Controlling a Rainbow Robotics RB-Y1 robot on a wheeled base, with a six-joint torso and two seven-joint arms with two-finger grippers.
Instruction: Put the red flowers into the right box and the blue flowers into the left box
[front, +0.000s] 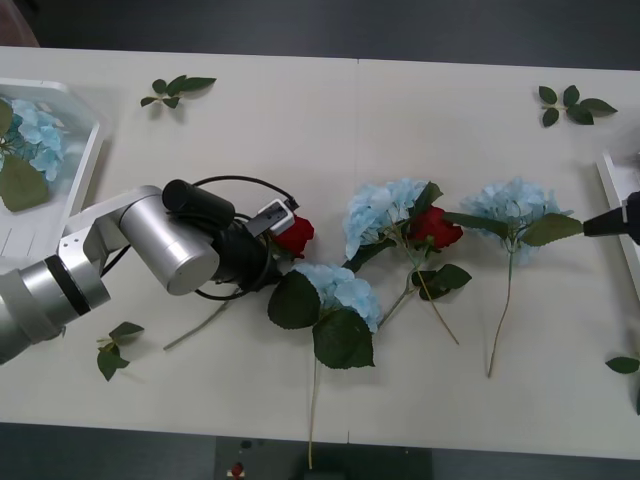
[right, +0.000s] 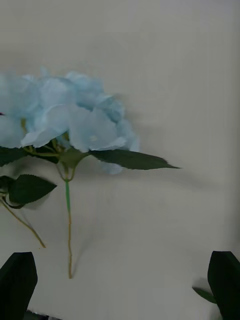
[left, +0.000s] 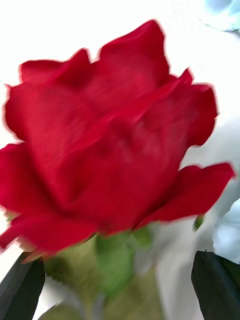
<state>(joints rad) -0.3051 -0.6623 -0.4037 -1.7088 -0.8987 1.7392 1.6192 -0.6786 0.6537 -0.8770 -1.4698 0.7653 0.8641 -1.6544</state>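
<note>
Close in front of my left gripper (left: 117, 262) stands a red flower (left: 110, 145), its green base between my open black fingers (left: 22, 282). The front view shows that rose (front: 294, 235) at the tip of my left gripper (front: 272, 246). A second red flower (front: 437, 228) lies mid-table among three blue flowers (front: 341, 290) (front: 380, 212) (front: 513, 208). My right gripper (front: 607, 223) hovers open at the right edge, just beyond the rightmost blue flower (right: 65, 117), with nothing between its fingers (right: 225, 280). The left box (front: 88, 150) holds one blue flower (front: 40, 135). The right box (front: 612, 180) shows as a sliver.
Loose green leaf sprigs lie at the back left (front: 177, 90), back right (front: 572, 105), front left (front: 115, 350) and front right (front: 622, 365). A black cable (front: 235, 185) loops over my left wrist. The table's front edge is near the long stems.
</note>
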